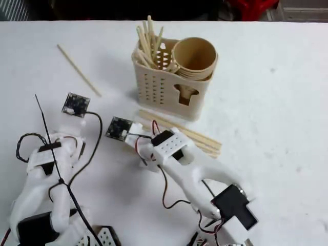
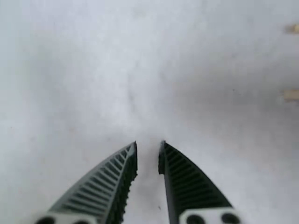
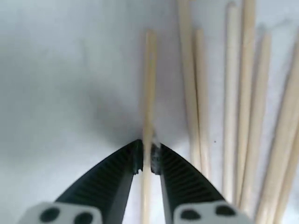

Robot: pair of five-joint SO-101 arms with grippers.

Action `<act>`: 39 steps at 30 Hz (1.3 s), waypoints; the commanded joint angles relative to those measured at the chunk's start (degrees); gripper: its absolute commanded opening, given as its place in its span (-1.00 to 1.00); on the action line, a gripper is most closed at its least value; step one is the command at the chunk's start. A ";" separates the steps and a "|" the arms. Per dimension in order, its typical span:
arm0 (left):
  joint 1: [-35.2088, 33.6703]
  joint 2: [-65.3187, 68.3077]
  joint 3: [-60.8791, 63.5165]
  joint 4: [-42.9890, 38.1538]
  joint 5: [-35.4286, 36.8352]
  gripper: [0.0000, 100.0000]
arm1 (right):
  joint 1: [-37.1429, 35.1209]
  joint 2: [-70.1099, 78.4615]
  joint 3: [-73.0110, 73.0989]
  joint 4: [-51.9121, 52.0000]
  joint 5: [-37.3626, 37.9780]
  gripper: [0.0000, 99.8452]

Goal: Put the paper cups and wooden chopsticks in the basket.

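A cream slotted basket (image 1: 169, 89) stands at the middle back of the table. Inside it sit nested paper cups (image 1: 195, 55) and several upright wooden chopsticks (image 1: 148, 43). Several more chopsticks (image 1: 202, 138) lie on the table just in front of the basket. My right gripper (image 3: 147, 156) is down at this pile, shut on one chopstick (image 3: 149, 84) that runs between its tips, with the others (image 3: 233, 102) beside it. One lone chopstick (image 1: 78, 70) lies at the back left. My left gripper (image 2: 148, 151) hangs over bare table, open by a narrow gap and holding nothing.
The left arm (image 1: 48, 164) sits at the front left with loose black cables around it. The right arm (image 1: 195, 174) stretches from the front towards the basket. Two small camera boards (image 1: 76, 104) stick out above the wrists. White tabletop (image 1: 277, 102) lies free at the right.
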 commanded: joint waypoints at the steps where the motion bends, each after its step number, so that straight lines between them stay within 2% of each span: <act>1: 0.75 -1.80 0.09 -0.97 -0.35 -0.80 | 0.31 -8.75 -0.26 4.44 -3.25 -0.97; 11: 0.75 -1.80 0.09 -0.97 -0.35 -0.80 | 0.31 -42.24 4.75 10.95 -8.70 -0.97; 17: 0.84 -1.80 0.09 -0.97 -0.53 -0.80 | 4.26 -53.14 -5.10 14.90 -8.79 -0.97; 21: 0.84 -1.80 0.09 -0.97 -0.53 -0.80 | 8.22 -51.47 -17.41 14.81 -8.88 -0.97; 26: 0.84 -1.80 0.09 -0.97 -0.53 -0.80 | 8.40 -43.12 -32.79 12.88 -11.43 -0.97; 31: 0.84 -1.80 0.09 -0.97 -0.53 -0.80 | 8.66 -30.73 -43.25 -0.57 -18.99 -0.97; 36: 0.84 -1.80 0.09 -0.97 -0.53 -0.80 | 8.57 -18.15 -50.20 -19.65 -19.43 -0.96; 39: 0.84 -1.80 0.09 -0.97 -0.53 -0.80 | 8.84 -11.65 -55.21 -23.96 -19.34 -0.96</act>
